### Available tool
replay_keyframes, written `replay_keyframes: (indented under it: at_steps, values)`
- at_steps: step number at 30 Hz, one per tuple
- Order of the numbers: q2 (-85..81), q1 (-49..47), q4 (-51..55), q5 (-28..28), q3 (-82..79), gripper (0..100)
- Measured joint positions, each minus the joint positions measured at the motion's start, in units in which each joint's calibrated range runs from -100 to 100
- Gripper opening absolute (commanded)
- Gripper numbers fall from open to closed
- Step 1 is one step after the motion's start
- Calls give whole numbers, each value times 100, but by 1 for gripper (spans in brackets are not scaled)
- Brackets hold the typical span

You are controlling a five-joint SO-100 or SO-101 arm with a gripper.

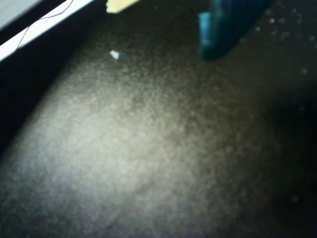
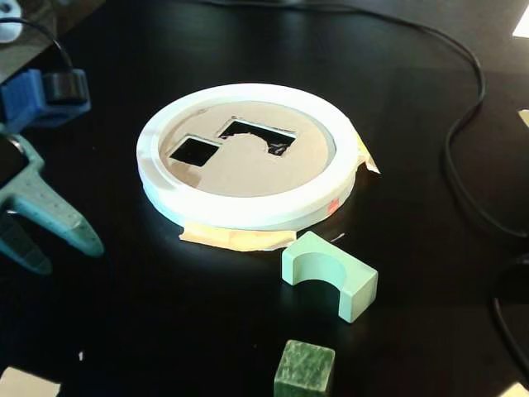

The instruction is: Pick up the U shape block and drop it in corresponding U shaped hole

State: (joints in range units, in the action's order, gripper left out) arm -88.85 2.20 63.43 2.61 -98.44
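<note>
In the fixed view the pale mint-green U shape block (image 2: 347, 285) lies on the black mat just in front of the white ring (image 2: 248, 211). The ring rims a tan round panel (image 2: 248, 174) holding the dark U shaped hole (image 2: 252, 135) and a smaller square cutout (image 2: 194, 149). My gripper (image 2: 66, 256) is at the far left with teal fingers spread, open and empty, well left of the block and ring. In the wrist view only one teal finger (image 1: 223, 29) shows at the top over bare black mat; block and hole are out of that view.
A darker green mottled cube (image 2: 304, 368) stands in front of the U block. Yellowish tape (image 2: 240, 240) sticks out under the ring. Black cables (image 2: 463, 165) run along the right side. A paper scrap (image 2: 25, 385) lies at the bottom left. A white strip (image 1: 44, 27) edges the mat.
</note>
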Motion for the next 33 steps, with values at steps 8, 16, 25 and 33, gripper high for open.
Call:
replay_keyframes:
  at_steps: [8, 16, 25, 33]
  values:
    - [0, 80, 0, 0, 0, 76]
    - [0, 80, 0, 0, 0, 76]
    - [0, 60, 0, 15, 0, 76]
    - [0, 60, 0, 59, 0, 77]
